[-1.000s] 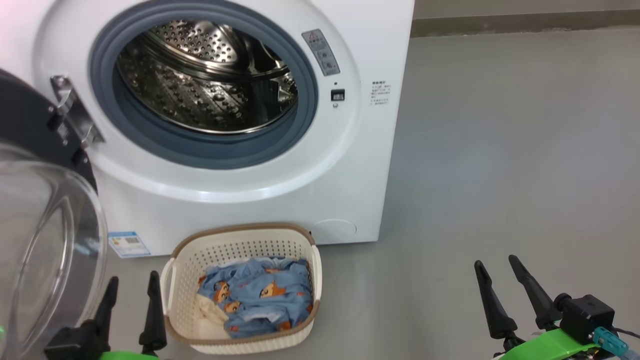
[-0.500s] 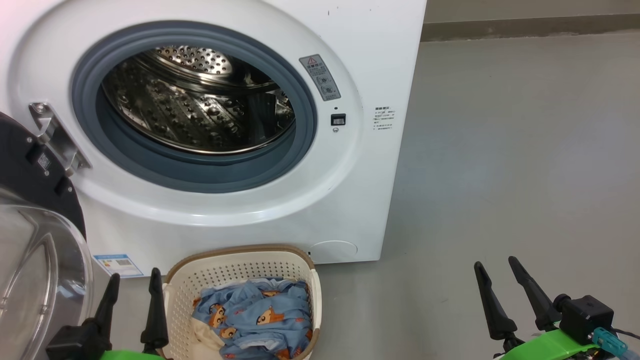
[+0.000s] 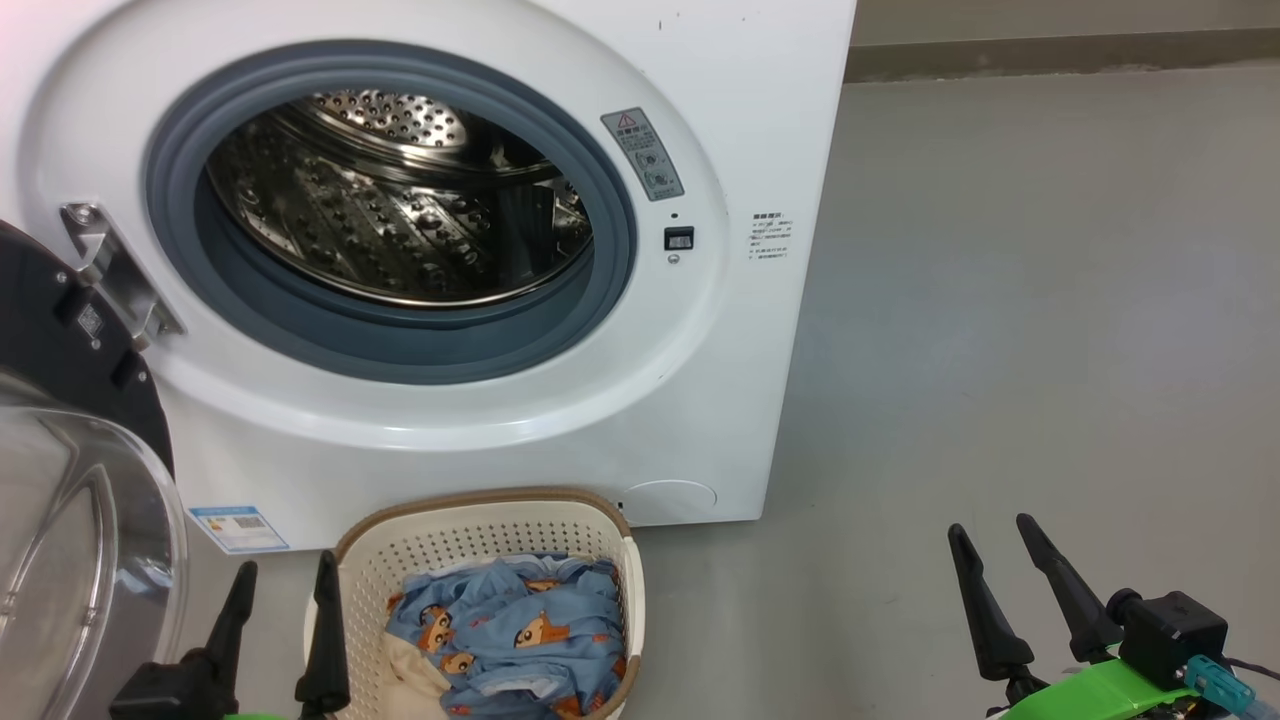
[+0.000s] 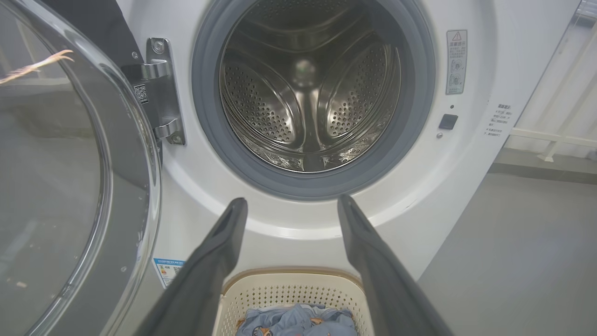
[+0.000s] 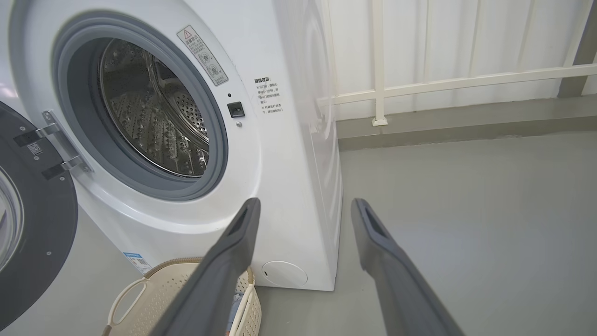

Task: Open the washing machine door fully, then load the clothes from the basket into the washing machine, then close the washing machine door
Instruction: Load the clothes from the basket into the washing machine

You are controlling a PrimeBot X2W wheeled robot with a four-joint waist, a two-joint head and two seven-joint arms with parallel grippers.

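Observation:
The white washing machine (image 3: 700, 420) stands with its steel drum (image 3: 390, 210) bare inside a grey-blue seal. Its black washing machine door (image 3: 70, 500) hangs swung out at the left, glass bowl toward me; the door (image 4: 60, 177) also fills the left of the left wrist view. The cream basket (image 3: 480, 535) sits on the floor before the machine, holding blue printed clothes (image 3: 510, 640) and a cream piece. My left gripper (image 3: 285, 585) is open just left of the basket, nothing between its fingers. My right gripper (image 3: 990, 535) is open over bare floor at the lower right. The basket (image 5: 186, 289) shows low in the right wrist view.
Grey floor (image 3: 1050, 300) stretches to the right of the machine. A white railing (image 5: 457, 81) and a low kerb (image 5: 466, 123) run behind it. A blue energy label (image 3: 238, 528) marks the machine's lower left front, by the door.
I moved closer to the machine between the oldest frame and the middle one. Since then my left gripper has shifted slightly right, nearer the basket. The right gripper has kept still.

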